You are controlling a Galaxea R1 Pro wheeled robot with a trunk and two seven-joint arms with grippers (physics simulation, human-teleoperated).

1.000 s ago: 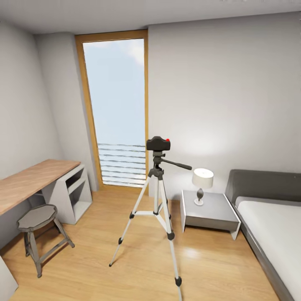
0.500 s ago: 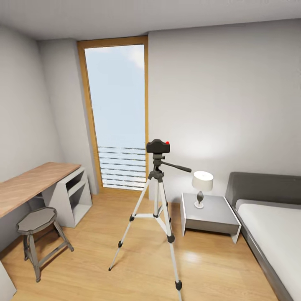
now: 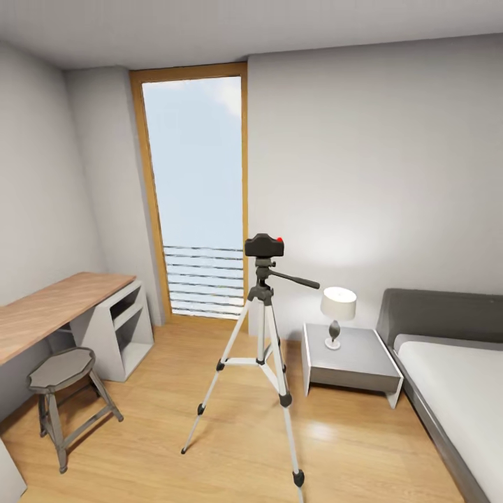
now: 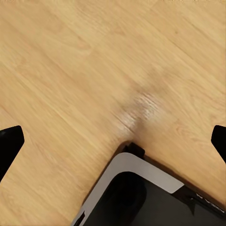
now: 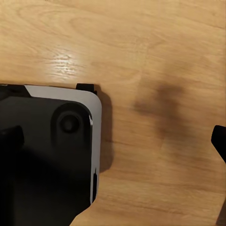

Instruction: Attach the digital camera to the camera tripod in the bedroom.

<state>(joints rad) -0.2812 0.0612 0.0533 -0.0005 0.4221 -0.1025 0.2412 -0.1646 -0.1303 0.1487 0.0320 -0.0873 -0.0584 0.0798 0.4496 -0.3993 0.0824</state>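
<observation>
The digital camera sits on top of the camera tripod, black body with red spot up, tripod standing on the light wood floor in the middle of the bedroom, long handle sticking out toward the lamp side. Left to right in the head view: wooden-top desk against the left wall, grey stool in front of it, tall wood-framed window behind, tripod with camera, grey nightstand with a white lamp on it, grey bed at the right edge. Left gripper points down at the floor, its dark fingertips at opposite edges of the left wrist view, spread wide, nothing between them; the robot base with its pale rim and dark top lies below. Right gripper likewise points down at the floor, fingertips far apart at the picture edges, holding nothing, the robot base under one side. Against the picture a second ago the whole head view has shifted: more ceiling shows and the room sits a little lower, so the camera moved; tripod and camera keep their place beside the nightstand. Against half a second ago almost nothing differs.
</observation>
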